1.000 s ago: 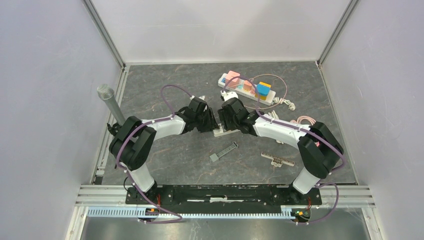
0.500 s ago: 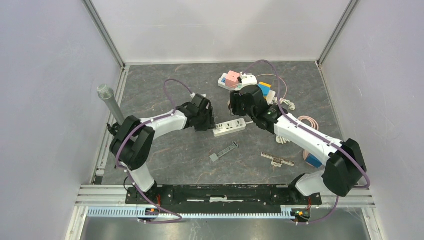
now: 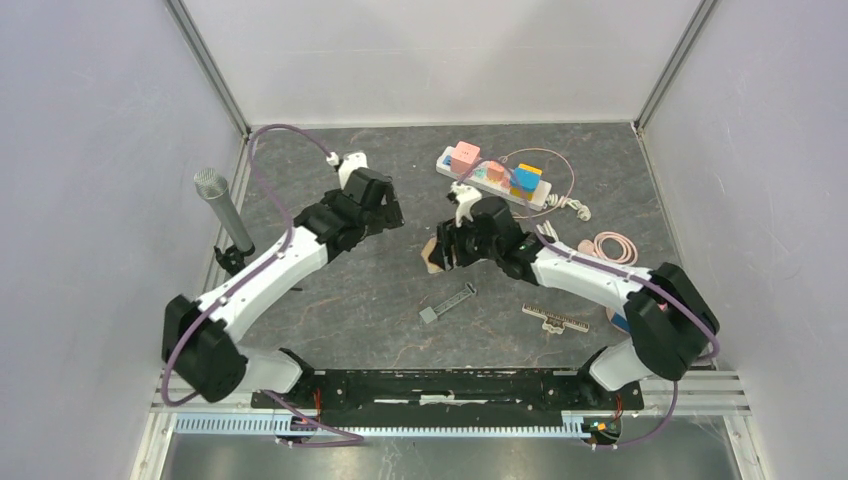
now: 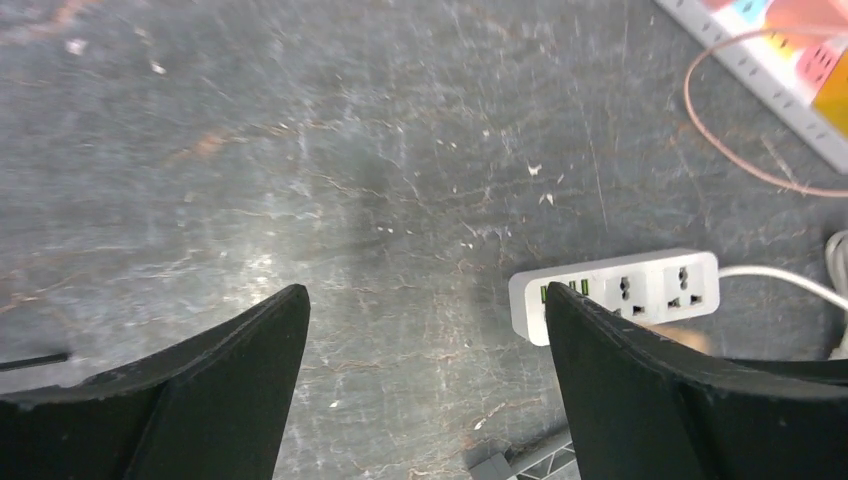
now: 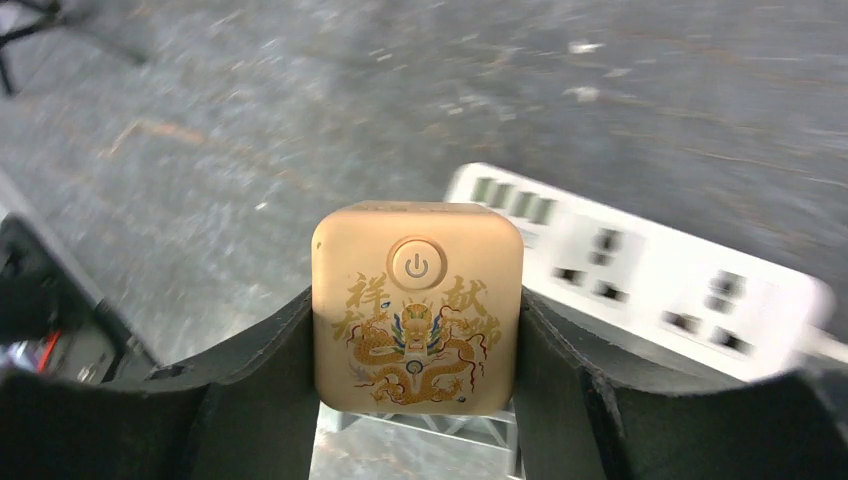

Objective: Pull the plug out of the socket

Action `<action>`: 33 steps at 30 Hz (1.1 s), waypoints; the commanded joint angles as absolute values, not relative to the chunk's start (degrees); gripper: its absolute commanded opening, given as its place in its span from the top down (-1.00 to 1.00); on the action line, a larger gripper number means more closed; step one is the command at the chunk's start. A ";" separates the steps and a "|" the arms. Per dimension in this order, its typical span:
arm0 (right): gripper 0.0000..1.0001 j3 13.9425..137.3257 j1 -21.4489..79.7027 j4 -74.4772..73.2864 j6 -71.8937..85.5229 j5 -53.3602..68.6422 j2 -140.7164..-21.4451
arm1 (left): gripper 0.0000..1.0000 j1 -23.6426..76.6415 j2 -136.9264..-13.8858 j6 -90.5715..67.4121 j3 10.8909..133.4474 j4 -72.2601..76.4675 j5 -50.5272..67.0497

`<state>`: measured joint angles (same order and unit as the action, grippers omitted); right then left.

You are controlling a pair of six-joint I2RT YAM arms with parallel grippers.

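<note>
Here, right wrist view, plug (image 5: 417, 305): tan and square, with a power-button symbol and a gold dragon print on its face; held above the white socket strip (image 5: 650, 280), apart from it and seated in none of its outlets.
right tool (image 5: 415, 312): closed on the plug, one finger against each of its sides.
white socket strip: flat on the tabletop (image 5: 250, 120) behind the plug, green ports at its left end, outlets along the rest; blurred.
left wrist view, left tool (image 4: 425, 295): fingers spread wide with nothing between them, over bare tabletop just left of the white socket strip.
white cord (image 4: 780, 278): runs off the right end of the white socket strip.
coloured power strip (image 4: 790, 60): well beyond the white socket strip, at the top right corner, with a pink cable (image 4: 720, 150) looping beside it.
top external view, right tool: mid-tabletop with the plug in its grip, covering most of the white socket strip.
left tool: to the left of the white socket strip, well apart from it.
grey bar (image 3: 448, 303): near the white socket strip, on the arm-base side.
toothed bar (image 3: 556, 318): on the same side, further right.
mesh-topped cylinder (image 3: 222, 205): far left of the white socket strip, at the tabletop's edge.
</note>
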<state>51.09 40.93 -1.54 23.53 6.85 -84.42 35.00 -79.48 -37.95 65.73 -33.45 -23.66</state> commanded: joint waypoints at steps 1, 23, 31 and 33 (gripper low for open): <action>0.91 52.16 45.02 9.97 21.17 20.21 -88.25 | -0.99 34.89 -72.72 -39.80 66.05 -35.55 -32.92; -0.52 66.45 54.77 0.84 16.05 25.87 -106.47 | -1.00 34.96 -59.70 -31.08 61.46 -28.66 -36.38; -0.96 68.52 54.06 -1.54 15.81 18.97 -104.87 | -1.00 34.89 -58.50 -29.89 61.28 -28.52 -36.57; -0.96 68.47 53.60 -0.88 15.95 17.52 -103.49 | -1.00 34.89 -58.25 -29.12 61.39 -28.14 -36.15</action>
